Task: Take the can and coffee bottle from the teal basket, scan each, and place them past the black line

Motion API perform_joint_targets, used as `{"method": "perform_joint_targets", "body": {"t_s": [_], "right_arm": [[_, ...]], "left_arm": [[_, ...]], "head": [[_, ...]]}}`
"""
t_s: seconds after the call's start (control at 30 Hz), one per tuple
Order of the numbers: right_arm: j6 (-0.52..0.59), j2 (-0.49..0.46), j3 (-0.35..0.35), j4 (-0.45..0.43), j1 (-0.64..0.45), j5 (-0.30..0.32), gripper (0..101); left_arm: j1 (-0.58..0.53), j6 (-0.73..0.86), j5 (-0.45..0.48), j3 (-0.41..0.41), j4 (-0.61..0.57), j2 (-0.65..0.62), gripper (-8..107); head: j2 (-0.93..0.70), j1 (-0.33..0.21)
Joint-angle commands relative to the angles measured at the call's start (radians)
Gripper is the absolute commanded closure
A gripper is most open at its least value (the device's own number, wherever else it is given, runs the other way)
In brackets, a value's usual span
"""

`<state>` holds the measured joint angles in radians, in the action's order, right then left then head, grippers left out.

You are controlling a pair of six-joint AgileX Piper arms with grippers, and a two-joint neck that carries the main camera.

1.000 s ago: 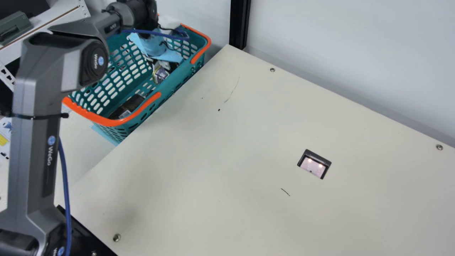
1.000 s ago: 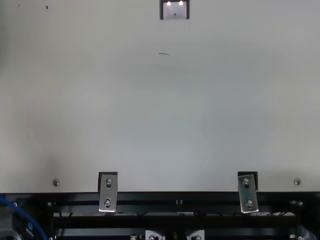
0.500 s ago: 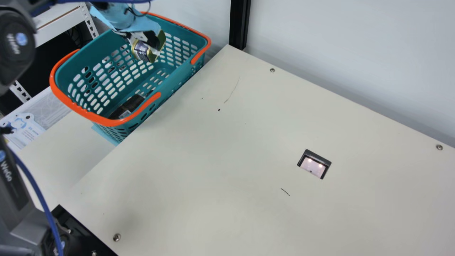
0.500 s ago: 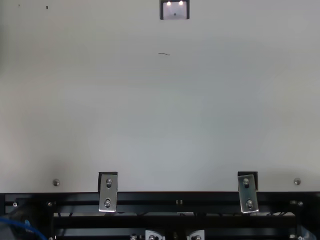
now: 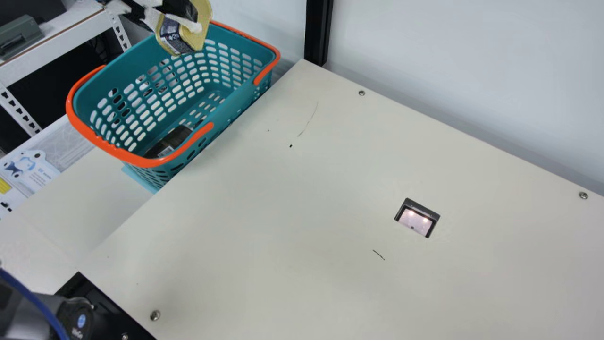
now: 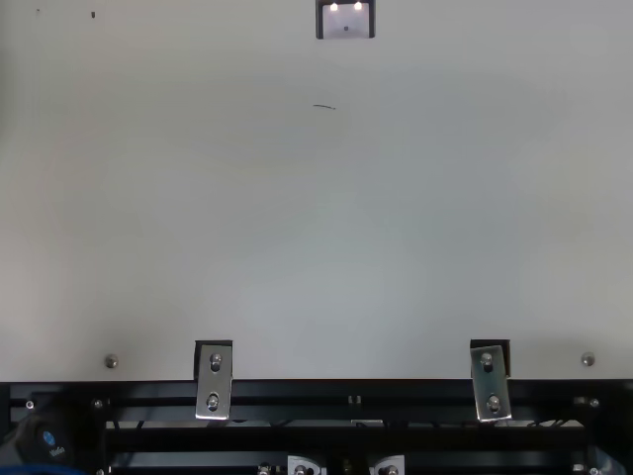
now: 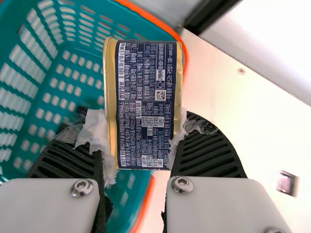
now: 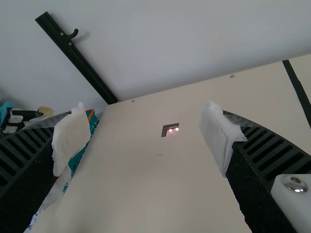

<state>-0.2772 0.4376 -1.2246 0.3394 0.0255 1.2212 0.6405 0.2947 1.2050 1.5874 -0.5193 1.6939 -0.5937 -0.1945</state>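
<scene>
Can, gold-rimmed, clasped by left pincer over perforated teal basket, dark coffee bottle inside (main view). Left wrist view: navy printed face between ribbed fingers. Right wrist view: right pincer released, padded tips apart.

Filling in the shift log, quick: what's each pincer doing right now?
Left pincer: closed on the navy-and-gold can.
Right pincer: open, nothing held.

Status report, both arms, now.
Left end effector shut on can, above teal basket. Right end effector open, empty. Basket rim between can and scanner window.
</scene>
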Motion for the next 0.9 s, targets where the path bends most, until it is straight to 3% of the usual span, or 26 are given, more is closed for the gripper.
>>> {"method": "perform_joint_targets", "body": {"t_s": [0.0,0.2,0.4,0.53,0.87], "right_arm": [[0.000,0.000,0.000,0.000,0.000,0.000,0],[0.000,0.000,0.000,0.000,0.000,0.000,0],[0.000,0.000,0.000,0.000,0.000,0.000,0],[0.000,0.000,0.000,0.000,0.000,0.000,0],[0.000,0.000,0.000,0.000,0.000,0.000,0]], "left_arm": [[-0.005,-0.003,0.015,-0.111,-0.068,-0.029,89],[-0.045,-0.024,0.015,-0.294,-0.194,-0.077,89],[-0.092,-0.068,0.015,-0.423,-0.337,-0.129,89],[-0.093,-0.120,0.015,-0.413,-0.323,-0.193,89],[-0.101,-0.118,0.013,-0.436,-0.364,-0.196,89]], "head": [[-0.012,-0.018],[-0.012,-0.018],[-0.012,-0.018],[-0.012,-0.018],[-0.012,-0.018]]}}
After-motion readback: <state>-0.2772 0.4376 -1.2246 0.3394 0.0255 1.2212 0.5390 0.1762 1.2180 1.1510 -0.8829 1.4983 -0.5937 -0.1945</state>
